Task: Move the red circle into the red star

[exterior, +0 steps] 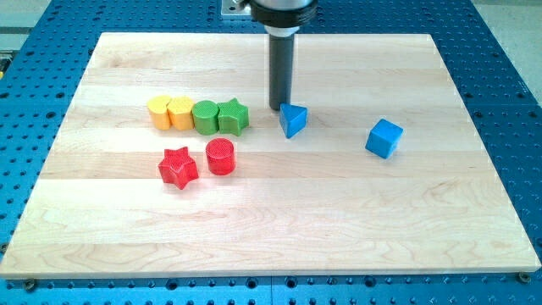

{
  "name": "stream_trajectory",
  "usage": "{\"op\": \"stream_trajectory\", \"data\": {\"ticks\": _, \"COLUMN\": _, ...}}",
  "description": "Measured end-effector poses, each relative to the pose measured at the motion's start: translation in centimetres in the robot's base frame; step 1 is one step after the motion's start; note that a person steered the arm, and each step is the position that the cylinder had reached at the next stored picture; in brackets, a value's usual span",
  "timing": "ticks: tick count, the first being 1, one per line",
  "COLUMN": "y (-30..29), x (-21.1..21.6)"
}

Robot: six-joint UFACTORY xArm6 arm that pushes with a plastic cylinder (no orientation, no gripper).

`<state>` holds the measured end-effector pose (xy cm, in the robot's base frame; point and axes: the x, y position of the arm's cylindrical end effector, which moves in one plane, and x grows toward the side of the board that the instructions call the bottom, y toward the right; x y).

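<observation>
**Red circle beside the red star, rod up by the blue blocks**

Pale wooden board (271,229) lies on a blue metal table (508,51) dotted with holes; the board fills most of the view, with its grain running left to right.

Toward the view's left, a row of four blocks sits in a line, each touching the next: a yellow round block (158,112), a second yellow block (180,112) whose shape I cannot make out for sure, a green round block (205,117), and a green star (233,116) at the row's right end.

Below that row lie the two red pieces; the red star (178,167) is on the left, and the red circle (220,157) stands just beside it on its right, with a thin gap that may or may not be closed; I cannot tell if they touch.

The dark rod comes straight down from the view's top; my tip (279,107) rests at the board's surface, just to the right of the green star and right against the upper left side of a blue triangular block (293,120); it carries nothing and has no jaws to open or close; it is well apart from both red pieces.

Farther to the view's right, a blue cube (384,138) stands alone.
</observation>
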<state>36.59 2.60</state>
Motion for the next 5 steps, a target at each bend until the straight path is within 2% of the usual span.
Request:
{"op": "stream_trajectory", "data": {"ticks": 1, "y": 0.2, "x": 1.4}}
{"op": "stream_trajectory", "data": {"ticks": 3, "y": -0.1, "x": 7.9}}
{"op": "stream_trajectory", "data": {"ticks": 5, "y": -0.9, "x": 8.8}}
